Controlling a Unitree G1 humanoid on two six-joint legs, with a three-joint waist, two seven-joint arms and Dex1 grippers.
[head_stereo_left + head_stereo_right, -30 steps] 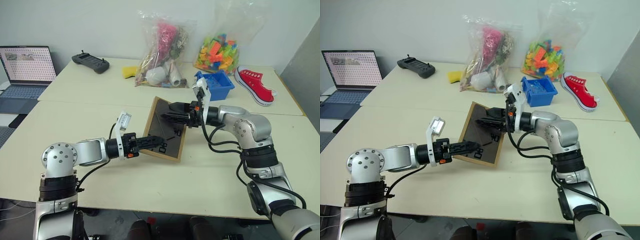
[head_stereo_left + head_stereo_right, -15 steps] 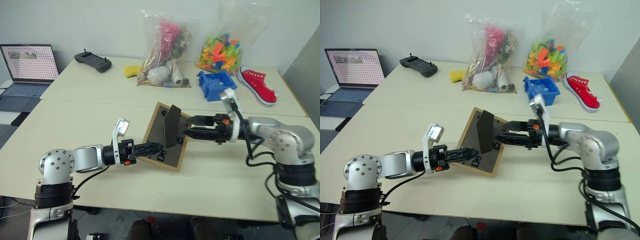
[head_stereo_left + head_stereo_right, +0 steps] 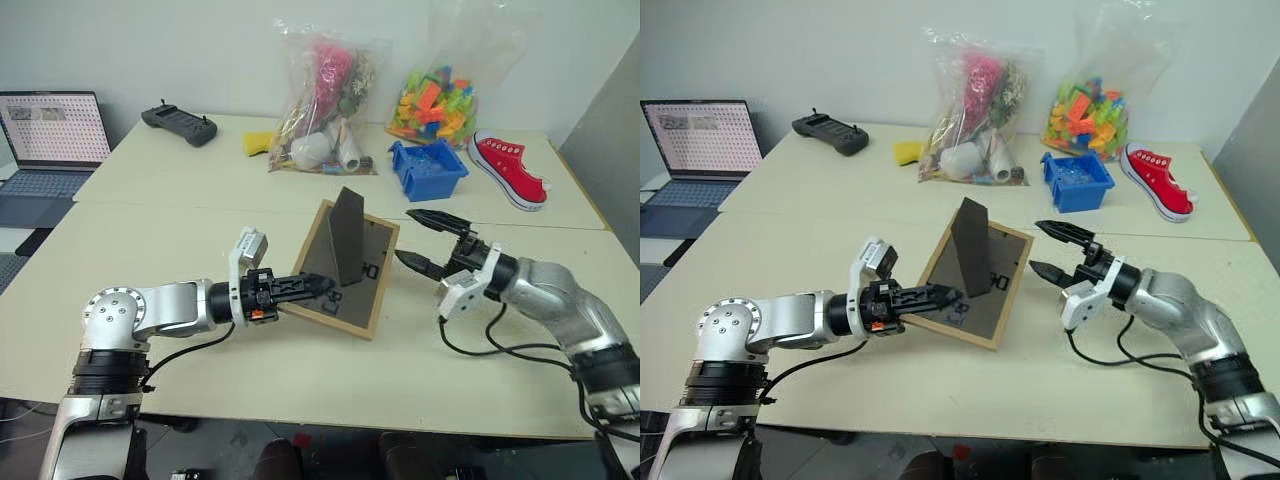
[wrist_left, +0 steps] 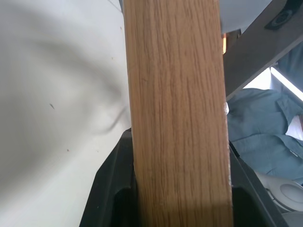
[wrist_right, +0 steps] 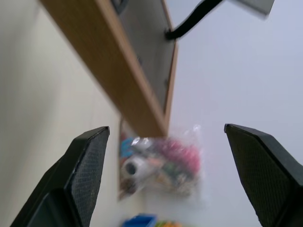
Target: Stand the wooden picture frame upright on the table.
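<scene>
arms: silver-grey metal shells, black ribbed joint bands | left shoulder: round disc with a ring of small holes | left end effector [image 3: 318, 284]: black fingers, orange mark, white block on wrist | right end effector [image 3: 420, 241]: black pointed fingers, white wrist block | cables: black, looping loose

the left gripper holds the edge at 9 o'clock of the wooden picture frame [image 3: 345, 265]. at 3 o'clock the right gripper [image 3: 422, 239] hangs with its fingers spread wide. at 12 o'clock a toy bag [image 3: 322, 100] and blue bin [image 3: 428, 169] block the far side.
</scene>
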